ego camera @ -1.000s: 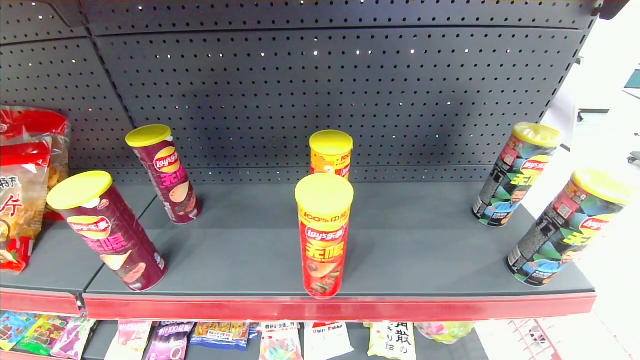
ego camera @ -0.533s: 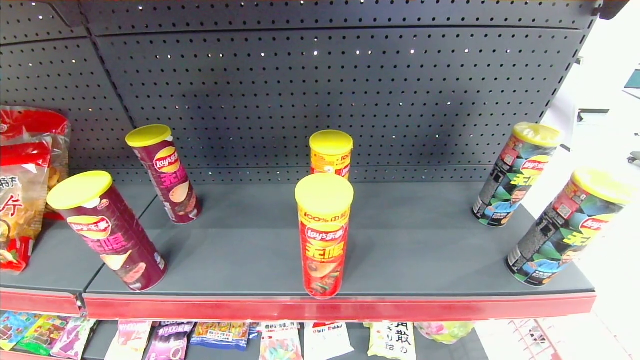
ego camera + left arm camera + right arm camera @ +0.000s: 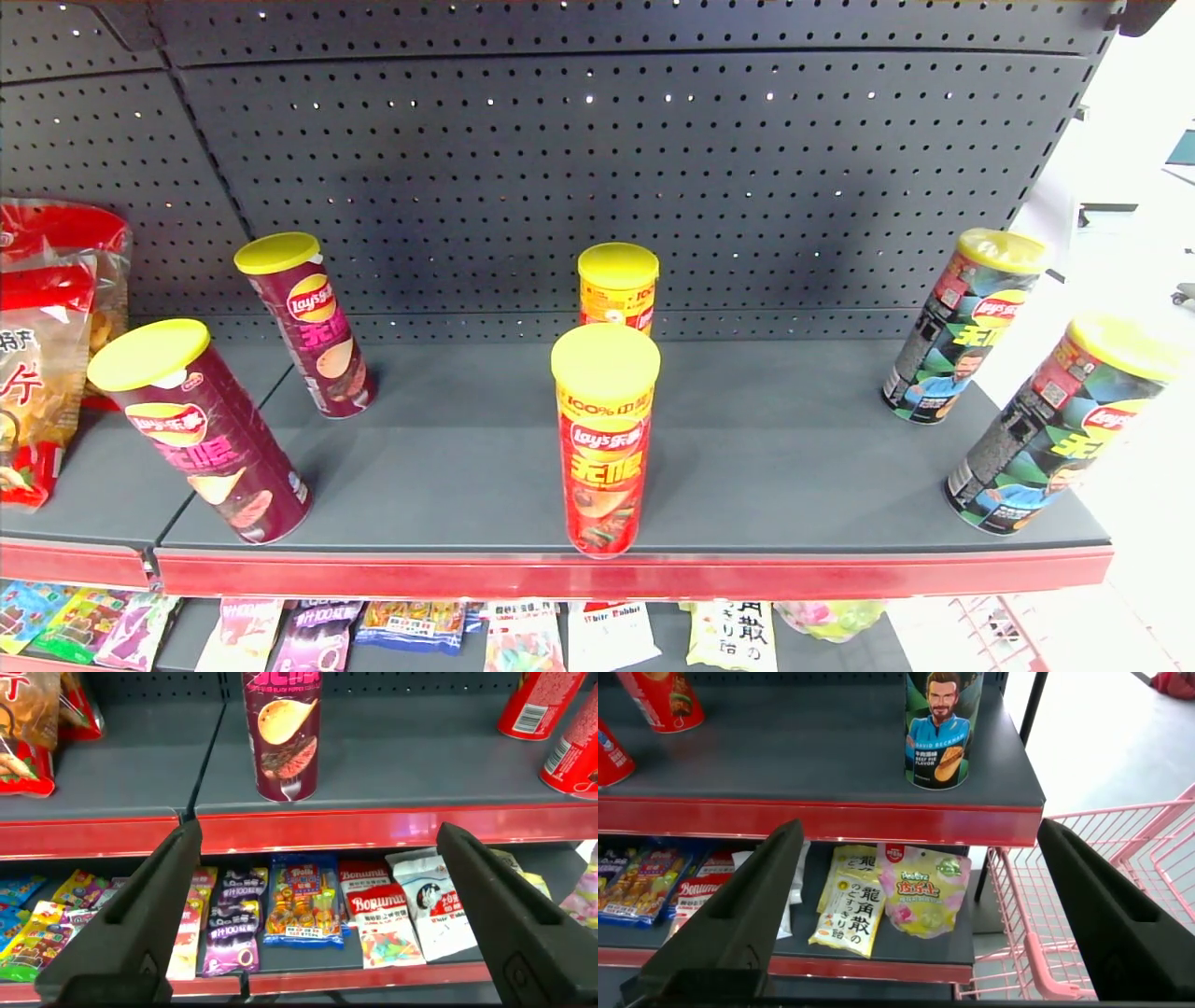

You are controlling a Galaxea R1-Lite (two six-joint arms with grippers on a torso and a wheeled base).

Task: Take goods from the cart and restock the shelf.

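A dark grey shelf (image 3: 766, 467) with a red front lip fills the space before the robot. Nearest, the left gripper (image 3: 318, 919) hangs in front of the lip, its jaws spread wide with nothing between them. Beyond it, a lower shelf (image 3: 374, 973) holds flat snack packets (image 3: 299, 901). The right gripper (image 3: 915, 910) is spread just as wide and empty near the shelf's right end, where a pink wire cart (image 3: 1020, 917) stands low beside it. Along the front edge stand a maroon can (image 3: 201, 434), a red can (image 3: 604, 439) and a black-and-green can (image 3: 1055, 429). Behind each, nearer the back, stands its match: a second maroon can (image 3: 306, 322), a second red can (image 3: 617, 285) and a second black-and-green can (image 3: 962, 327). Snack bags (image 3: 47, 345) lean at the far left, before the perforated back panel (image 3: 597, 187).
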